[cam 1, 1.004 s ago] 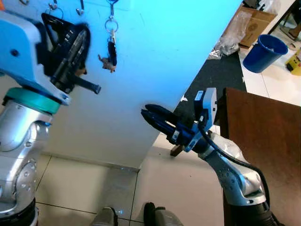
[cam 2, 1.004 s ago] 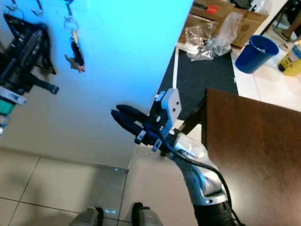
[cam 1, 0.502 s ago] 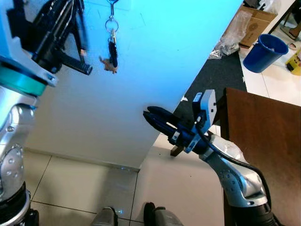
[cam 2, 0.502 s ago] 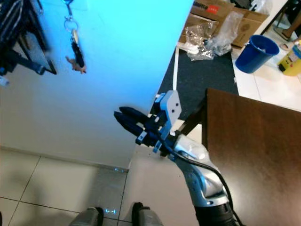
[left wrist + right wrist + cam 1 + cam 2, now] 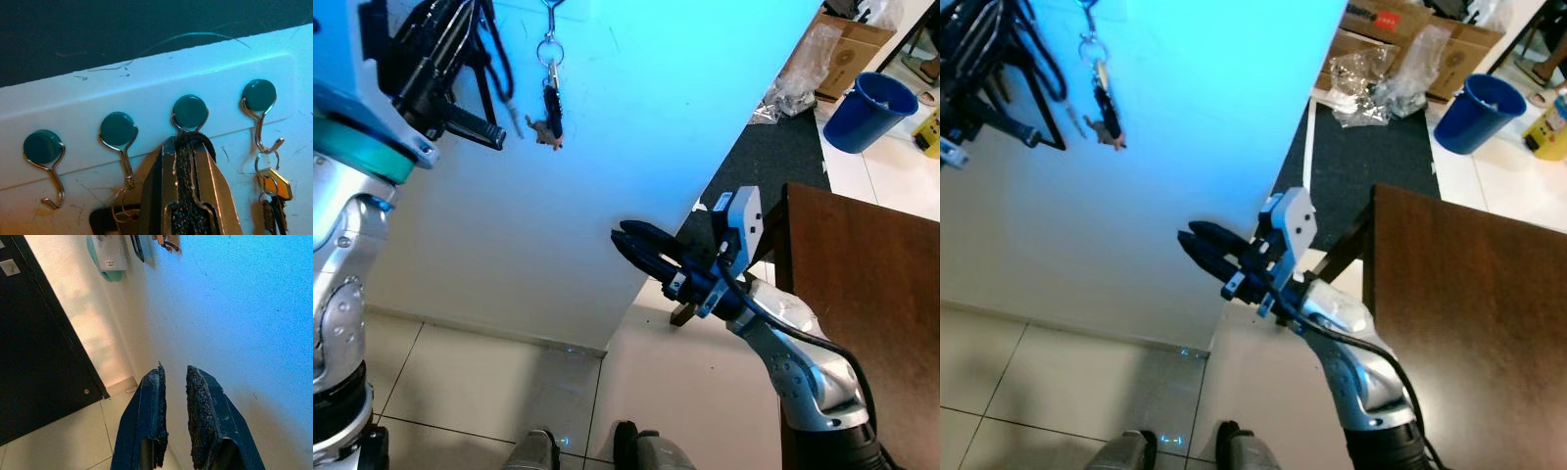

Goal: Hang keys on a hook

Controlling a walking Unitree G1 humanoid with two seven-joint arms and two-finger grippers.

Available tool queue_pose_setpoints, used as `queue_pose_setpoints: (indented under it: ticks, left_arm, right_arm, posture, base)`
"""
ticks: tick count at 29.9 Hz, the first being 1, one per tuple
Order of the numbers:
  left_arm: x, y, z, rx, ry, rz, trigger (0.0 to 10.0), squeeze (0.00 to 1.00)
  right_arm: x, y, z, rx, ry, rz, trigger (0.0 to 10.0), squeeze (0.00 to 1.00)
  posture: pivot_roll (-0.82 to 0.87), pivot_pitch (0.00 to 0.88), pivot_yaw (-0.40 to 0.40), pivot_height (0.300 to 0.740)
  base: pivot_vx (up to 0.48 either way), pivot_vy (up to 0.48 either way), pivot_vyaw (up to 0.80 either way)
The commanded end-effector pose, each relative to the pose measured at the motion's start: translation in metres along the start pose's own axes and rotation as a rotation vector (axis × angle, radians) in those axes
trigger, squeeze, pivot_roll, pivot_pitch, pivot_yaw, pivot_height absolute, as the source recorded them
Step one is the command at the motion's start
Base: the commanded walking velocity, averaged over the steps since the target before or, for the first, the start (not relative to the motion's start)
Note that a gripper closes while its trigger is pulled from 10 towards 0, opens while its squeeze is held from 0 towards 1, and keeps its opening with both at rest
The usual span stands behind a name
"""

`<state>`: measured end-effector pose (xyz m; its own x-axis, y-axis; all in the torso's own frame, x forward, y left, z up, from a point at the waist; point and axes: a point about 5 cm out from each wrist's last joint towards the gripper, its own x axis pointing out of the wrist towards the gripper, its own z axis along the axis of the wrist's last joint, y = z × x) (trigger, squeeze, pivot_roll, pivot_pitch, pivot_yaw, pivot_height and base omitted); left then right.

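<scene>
Keys hang on end hook; left hand clamps black loop; right hand slightly parted.

Left eye view. Our left pincer is raised at the white wall, with a dark loop hanging beside its black fingers. Just beside it, a set of keys hangs from a ring against the wall. Our right pincer points toward the wall lower down, its fingers close together. At right stands a dark brown table; beyond it lie a blue bucket, a cardboard box and a dark mat. Pale tiles cover the floor.
</scene>
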<state>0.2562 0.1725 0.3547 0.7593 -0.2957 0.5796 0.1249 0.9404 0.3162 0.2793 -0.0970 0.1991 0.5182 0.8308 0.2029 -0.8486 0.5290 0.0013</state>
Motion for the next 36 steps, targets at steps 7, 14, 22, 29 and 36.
queue_pose_setpoints:
  ticks: [7,14,22,29,36]
  left_arm:
    - [0.002,-0.009,-0.011,0.014,0.051,-0.033,10.0,0.00]
    - [0.001,-0.011,-0.024,0.079,0.136,-0.043,10.0,0.00]
    - [0.003,-0.009,-0.014,0.088,0.092,-0.050,10.0,0.05]
    - [0.006,-0.011,-0.009,0.113,0.071,-0.070,10.0,0.00]
    - [0.018,0.000,0.012,0.255,0.032,-0.184,10.0,0.00]
  right_arm:
    - [-0.001,0.001,-0.002,-0.014,0.009,-0.006,10.0,0.00]
    - [0.000,0.001,-0.002,-0.018,0.008,-0.005,10.0,0.00]
    - [0.000,0.001,-0.003,-0.020,0.009,-0.006,10.0,0.00]
    - [0.001,0.001,-0.003,-0.021,0.008,-0.005,10.0,0.00]
    - [0.001,0.002,-0.004,-0.019,0.012,-0.002,10.0,0.00]
  posture:
    - [0.08,0.155,-0.019,0.740]
    - [0.08,0.152,-0.016,0.740]
    - [0.08,0.149,-0.012,0.740]
    - [0.08,0.149,-0.012,0.740]
    - [0.10,0.169,-0.008,0.740]
  base:
    - [0.000,0.000,0.00]
    - [0.000,0.000,0.00]
    - [0.000,0.000,0.00]
    - [0.000,0.000,0.00]
    - [0.000,0.000,0.00]
